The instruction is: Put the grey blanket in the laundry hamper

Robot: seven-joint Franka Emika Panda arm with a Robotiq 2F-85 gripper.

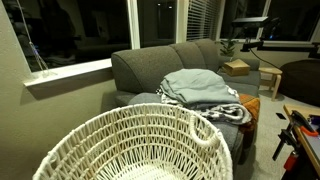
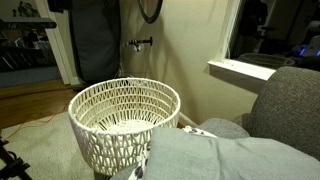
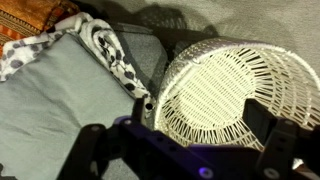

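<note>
The gripper (image 3: 185, 148) hung empty, jaws wide apart, high above the soft pale blue-grey fabric blanket (image 3: 50, 100), with the round white open-weave rope hamper (image 3: 215, 47) beneath its other side. A good grasp called for a thick fold, clear of the black-and-white spotted blanket (image 3: 118, 60) ahead.

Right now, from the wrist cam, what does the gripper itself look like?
The gripper is black and out of focus: two chunky, angular fingers joined by a dark body with blue-violet glints. No cables or markings are legible. The arm isn't clearly visible.
</note>
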